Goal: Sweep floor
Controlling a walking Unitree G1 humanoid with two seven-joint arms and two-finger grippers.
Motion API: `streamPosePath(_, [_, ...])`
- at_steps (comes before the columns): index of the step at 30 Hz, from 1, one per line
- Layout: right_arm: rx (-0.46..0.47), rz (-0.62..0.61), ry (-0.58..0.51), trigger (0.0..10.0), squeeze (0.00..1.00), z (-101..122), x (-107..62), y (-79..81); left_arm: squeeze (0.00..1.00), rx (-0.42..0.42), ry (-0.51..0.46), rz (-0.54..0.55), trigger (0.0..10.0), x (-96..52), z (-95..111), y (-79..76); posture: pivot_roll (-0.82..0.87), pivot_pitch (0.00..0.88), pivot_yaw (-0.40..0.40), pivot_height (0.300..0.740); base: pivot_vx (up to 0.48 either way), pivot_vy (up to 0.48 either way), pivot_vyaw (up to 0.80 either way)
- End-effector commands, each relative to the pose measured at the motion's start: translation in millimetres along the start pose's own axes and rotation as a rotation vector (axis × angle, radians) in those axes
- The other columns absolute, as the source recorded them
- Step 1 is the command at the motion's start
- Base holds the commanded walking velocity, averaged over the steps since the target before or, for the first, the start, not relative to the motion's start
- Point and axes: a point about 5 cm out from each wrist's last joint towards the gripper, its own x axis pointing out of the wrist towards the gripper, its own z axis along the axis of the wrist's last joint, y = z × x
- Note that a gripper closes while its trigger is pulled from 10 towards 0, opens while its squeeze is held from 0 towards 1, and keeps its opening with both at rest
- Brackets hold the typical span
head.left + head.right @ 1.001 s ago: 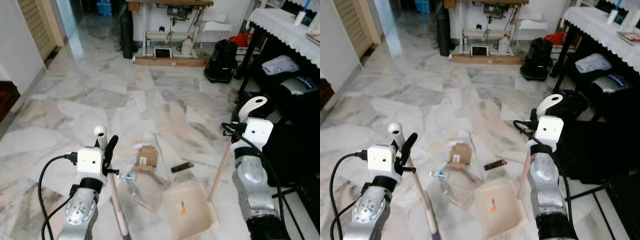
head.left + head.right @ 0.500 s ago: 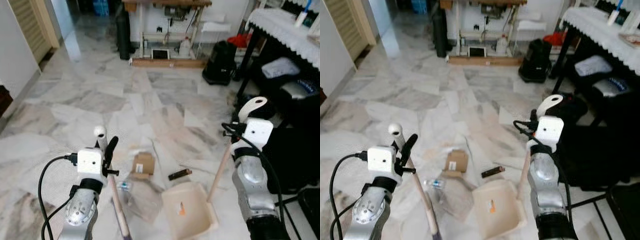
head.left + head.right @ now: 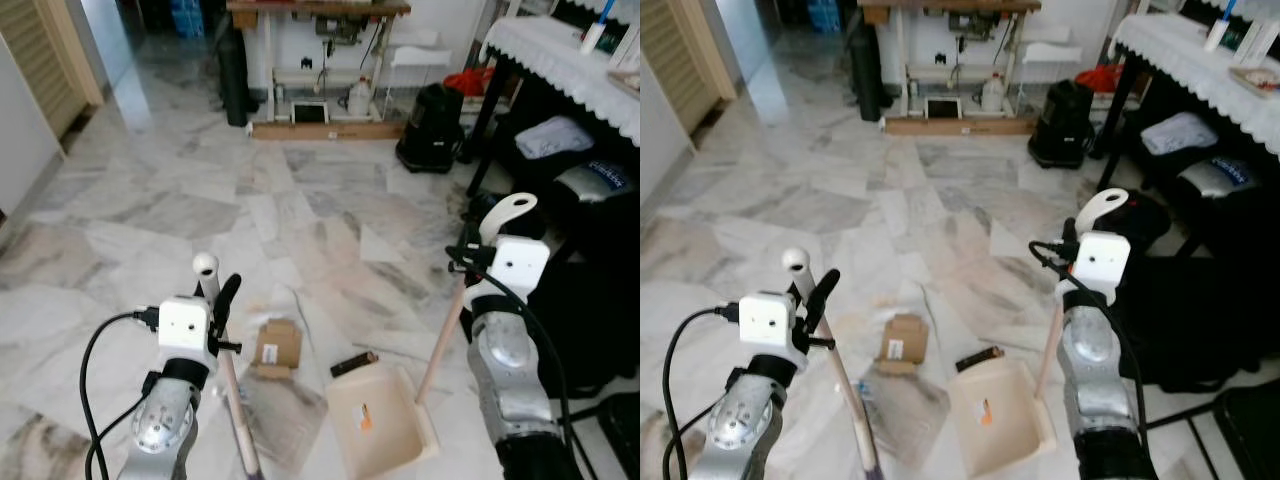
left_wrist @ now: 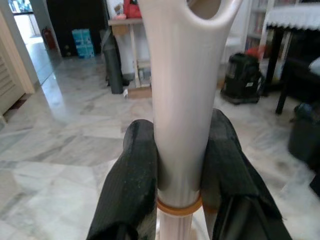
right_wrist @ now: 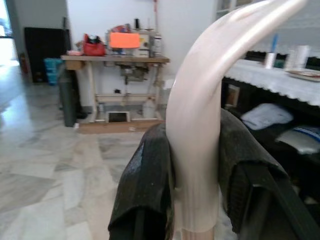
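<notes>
My left gripper (image 3: 215,296) is shut on the white top of a broom handle (image 3: 231,390), which slants down to the floor in front of me. In the left wrist view its fingers (image 4: 132,170) press both sides of the handle. My right gripper (image 5: 195,150) is shut on the looped handle (image 3: 505,212) of a cream dustpan (image 3: 385,428), which rests on the floor between the arms. A flattened cardboard box (image 3: 277,345), a dark bar (image 3: 353,362) at the pan's far lip and a clear plastic bag (image 3: 282,420) lie on the marble floor by the broom.
A dark table with a white lace cloth (image 3: 560,50) and bags under it lines the right side. A black bag (image 3: 435,125) and a sewing table (image 3: 320,8) stand at the back. A louvred door (image 3: 70,50) is at far left. Open marble floor (image 3: 180,200) lies ahead.
The whole view has shifted as I moved forward. The box, dark bar and plastic bag now lie nearer the dustpan. Both grippers keep their hold.
</notes>
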Motion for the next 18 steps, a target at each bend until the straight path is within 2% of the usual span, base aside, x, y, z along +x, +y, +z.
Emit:
streamPosePath(1, [0.018,-0.018,-0.027,10.0,0.00,6.2,2.7,-3.8,0.00,0.008,-0.033,0.002,10.0,2.2,7.7,0.1,-0.02,0.086,-0.036,0.740,0.296,0.000,0.00])
streamPosePath(13, [0.014,-0.052,0.006,10.0,0.00,0.0,13.5,-8.5,0.00,0.017,-0.030,-0.024,10.0,4.7,7.5,4.0,-0.03,0.144,-0.045,0.740,0.000,0.000,0.00])
streamPosePath(18, [0.028,-0.088,0.056,10.0,0.00,-11.6,17.6,-13.7,0.00,0.023,0.002,-0.068,10.0,5.2,3.1,7.1,-0.04,0.185,-0.054,0.740,0.000,0.000,0.00])
